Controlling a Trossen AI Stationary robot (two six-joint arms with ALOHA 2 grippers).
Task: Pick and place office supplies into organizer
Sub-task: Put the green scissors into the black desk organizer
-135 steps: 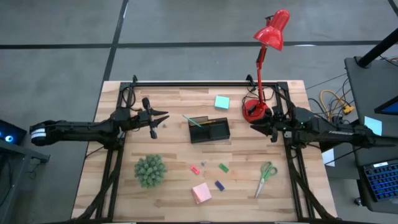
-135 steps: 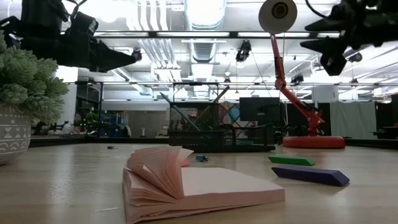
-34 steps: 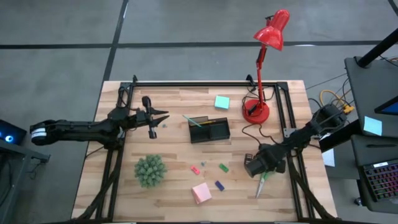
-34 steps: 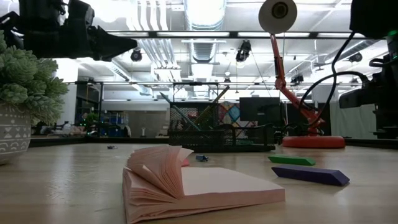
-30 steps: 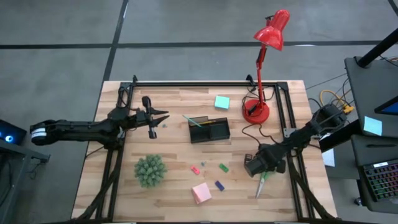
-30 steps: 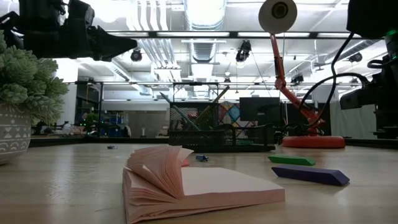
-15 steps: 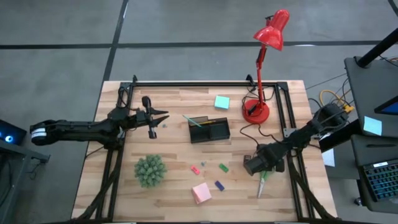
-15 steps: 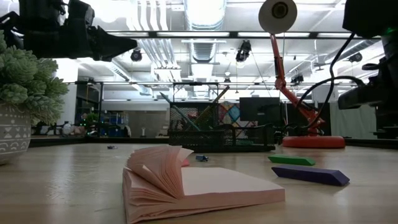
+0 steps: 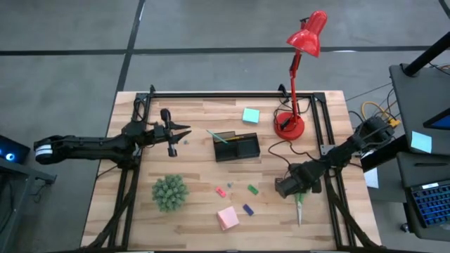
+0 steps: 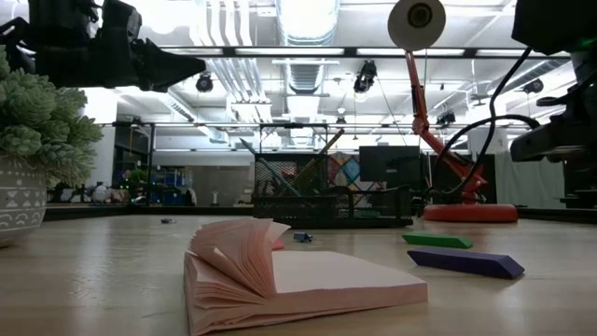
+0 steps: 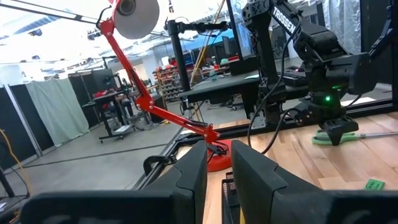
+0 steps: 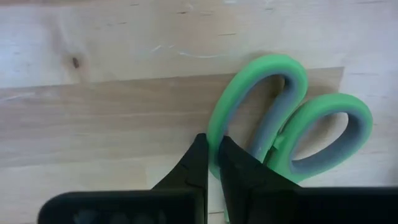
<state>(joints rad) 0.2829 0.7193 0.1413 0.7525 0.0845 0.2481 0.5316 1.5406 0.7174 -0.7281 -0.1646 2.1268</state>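
Green-handled scissors (image 9: 299,209) lie flat on the table at the near right, blades toward the near edge. My right gripper (image 9: 294,190) points down over their handles and is shut on one loop. The black organizer (image 9: 236,146) stands mid-table with a teal pen (image 9: 216,136) leaning in it. A pink sticky pad (image 9: 227,218), a teal pad (image 9: 250,115) and pink (image 9: 221,191), green (image 9: 252,189) and blue (image 9: 247,209) erasers lie loose. My left gripper (image 9: 184,131) hovers left of the organizer with a narrow empty gap between its fingers. My right gripper pinches the outer rim of one green handle loop (image 12: 213,144) between its two fingers (image 12: 198,163), one finger inside the loop and one outside. The fingers come from above, pointing down. The scissors lie flat on the wood.
A spiky green plant (image 9: 169,192) stands near left. The red lamp's base (image 9: 290,125) and cable sit far right, just beyond my right arm. Bare wood lies between the organizer and the erasers.
My right gripper has come down to the scissors' handles and turned to point down. The scissors have turned about on the table: the blades, which slanted toward the near left, now point almost straight at the near edge.
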